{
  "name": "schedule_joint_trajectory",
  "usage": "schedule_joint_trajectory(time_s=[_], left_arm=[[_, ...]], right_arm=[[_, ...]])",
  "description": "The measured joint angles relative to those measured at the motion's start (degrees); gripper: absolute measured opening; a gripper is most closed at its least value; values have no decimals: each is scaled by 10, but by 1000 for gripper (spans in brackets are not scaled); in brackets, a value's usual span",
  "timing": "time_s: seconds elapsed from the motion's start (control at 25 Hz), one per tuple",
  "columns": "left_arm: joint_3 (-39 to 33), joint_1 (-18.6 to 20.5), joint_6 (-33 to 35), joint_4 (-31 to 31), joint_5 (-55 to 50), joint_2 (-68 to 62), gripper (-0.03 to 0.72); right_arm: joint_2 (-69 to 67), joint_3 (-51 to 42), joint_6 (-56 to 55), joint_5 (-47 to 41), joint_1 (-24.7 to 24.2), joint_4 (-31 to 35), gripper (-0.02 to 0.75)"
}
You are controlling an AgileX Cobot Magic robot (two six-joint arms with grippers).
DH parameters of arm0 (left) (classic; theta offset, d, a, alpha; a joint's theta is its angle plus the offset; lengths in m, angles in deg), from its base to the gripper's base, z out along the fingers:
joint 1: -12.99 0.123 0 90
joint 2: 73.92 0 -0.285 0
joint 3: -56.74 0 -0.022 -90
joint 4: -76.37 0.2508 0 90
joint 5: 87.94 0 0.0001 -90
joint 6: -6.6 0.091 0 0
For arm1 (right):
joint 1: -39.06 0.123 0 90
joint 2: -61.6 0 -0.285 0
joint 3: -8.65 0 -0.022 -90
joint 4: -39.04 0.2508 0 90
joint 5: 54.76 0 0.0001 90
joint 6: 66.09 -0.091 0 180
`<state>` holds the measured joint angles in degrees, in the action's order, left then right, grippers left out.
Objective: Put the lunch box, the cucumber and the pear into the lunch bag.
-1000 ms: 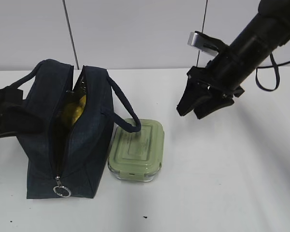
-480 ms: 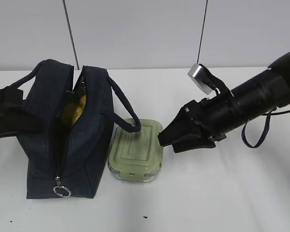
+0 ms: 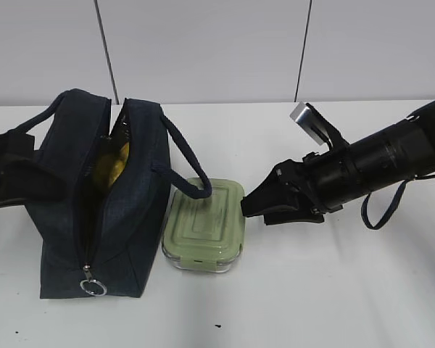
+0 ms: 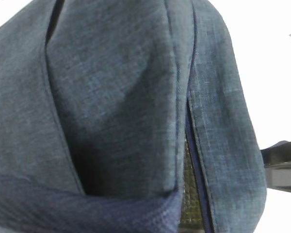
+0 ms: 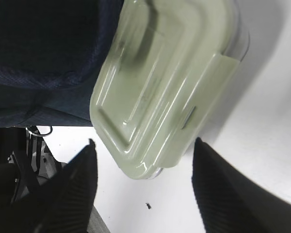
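Right hand (image 3: pixel 248 206) lies low over the white counter (image 3: pixel 348 290), with its tips at the right edge of the lunch box (image 3: pixel 205 225), very near it or just touching; the exterior view does not settle which. In the right wrist view the two dark fingers (image 5: pixel 77 179) are spread wide apart, one on each side of a corner of the lunch box (image 5: pixel 165 87), and they hold nothing.

The lunch box stands flat on the counter with its pale green lid on, just beside the right side of the lunch bag (image 3: pixel 94 203). One loop handle (image 3: pixel 185 163) of the bag hangs down and rests on the lid. The lunch bag stands upright with its top zipper open, and the silver ring pull (image 3: pixel 93 287) hangs at its front end. Inside the opening something yellow shows, which looks like the pear (image 3: pixel 116 163). The cucumber I cannot make out.

The left hand is at the left side of the bag, mostly hidden in the exterior view. The left wrist view is filled by the navy fabric of the lunch bag (image 4: pixel 111 97), so I cannot tell whether this hand is open or closed.
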<state>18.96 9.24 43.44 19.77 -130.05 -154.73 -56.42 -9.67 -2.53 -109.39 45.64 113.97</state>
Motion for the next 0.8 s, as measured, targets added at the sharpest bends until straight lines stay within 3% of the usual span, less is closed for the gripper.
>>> schedule_joint_trajectory(time_s=[0.36, 0.6, 0.8], left_arm=[[0, 0, 0, 0, -5, 0, -19], [0, 0, 0, 0, -6, 0, -19], [0, 0, 0, 0, -6, 0, -19]], right_arm=[[0, 0, 4, -1, 0, 3, 480], [-15, 0, 5, 16, 0, 21, 630], [-49, 0, 18, 14, 0, 58, 652]])
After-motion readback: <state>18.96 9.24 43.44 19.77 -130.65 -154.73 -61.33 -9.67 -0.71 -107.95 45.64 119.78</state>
